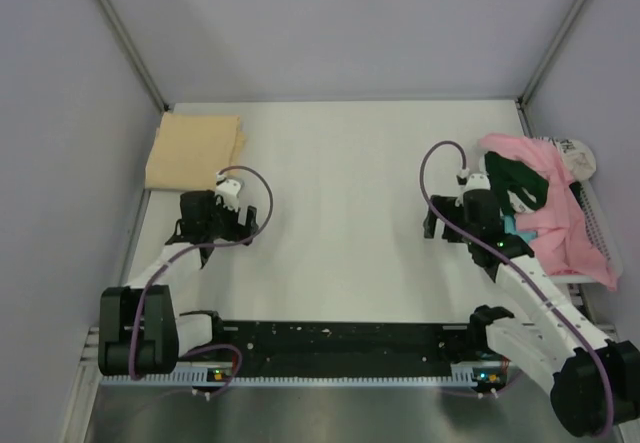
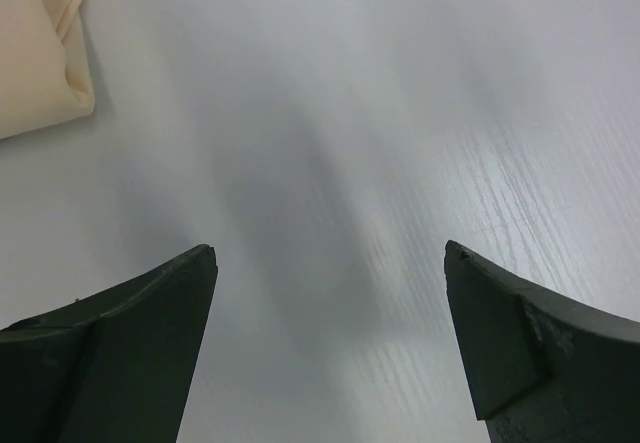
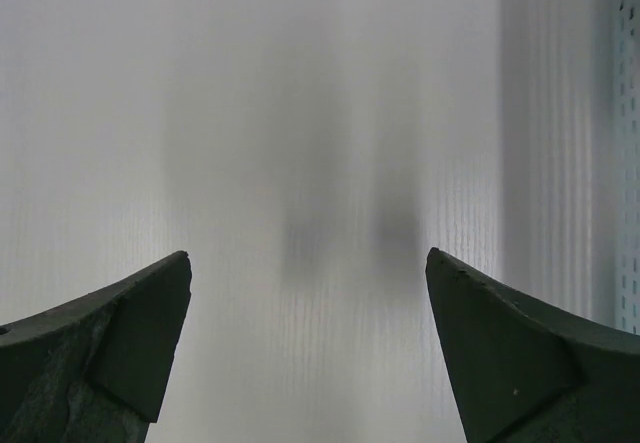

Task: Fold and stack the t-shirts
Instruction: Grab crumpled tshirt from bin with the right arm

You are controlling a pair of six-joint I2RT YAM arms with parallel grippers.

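Observation:
A folded tan-beige t-shirt (image 1: 195,149) lies at the table's far left; its corner shows in the left wrist view (image 2: 35,53). A heap of unfolded t-shirts sits at the far right: light pink (image 1: 565,223), dark green with white print (image 1: 520,181), a bit of teal (image 1: 512,228), and white with dark print (image 1: 578,155). My left gripper (image 1: 215,225) is open and empty just below the tan shirt, over bare table (image 2: 330,253). My right gripper (image 1: 470,225) is open and empty beside the heap's left edge, over bare table (image 3: 305,258).
The heap lies in a white perforated basket (image 1: 598,225) at the table's right edge; its rim shows in the right wrist view (image 3: 628,163). Grey walls close the table on the left, back and right. A black rail (image 1: 330,348) runs between the arm bases.

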